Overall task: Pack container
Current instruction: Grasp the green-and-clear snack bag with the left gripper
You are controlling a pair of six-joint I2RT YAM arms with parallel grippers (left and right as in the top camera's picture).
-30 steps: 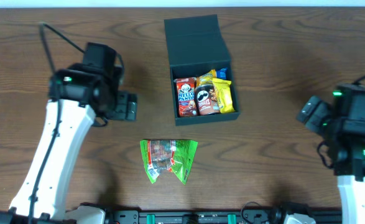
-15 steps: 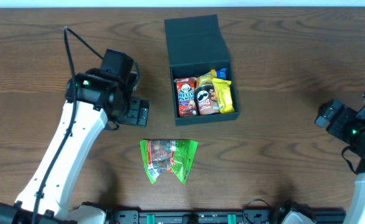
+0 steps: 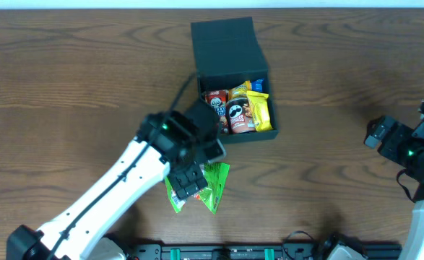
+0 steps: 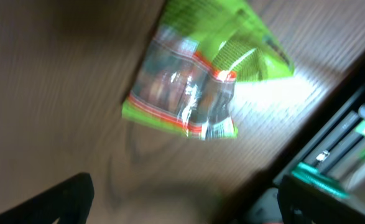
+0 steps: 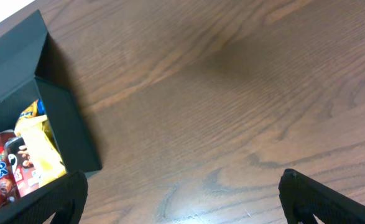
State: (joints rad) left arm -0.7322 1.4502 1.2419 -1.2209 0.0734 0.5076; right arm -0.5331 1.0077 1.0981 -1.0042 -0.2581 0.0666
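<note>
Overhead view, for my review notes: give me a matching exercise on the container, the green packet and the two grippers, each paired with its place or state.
Things:
1. container
2. green packet
3. left gripper
4. right gripper

Places or states:
A. jaws open, far to the right, nothing near it
B. lying loose on the table
C. lid open, snacks inside
D. jaws open, well above the green packet

Pairs: 1-C, 2-B, 3-D, 4-A
</note>
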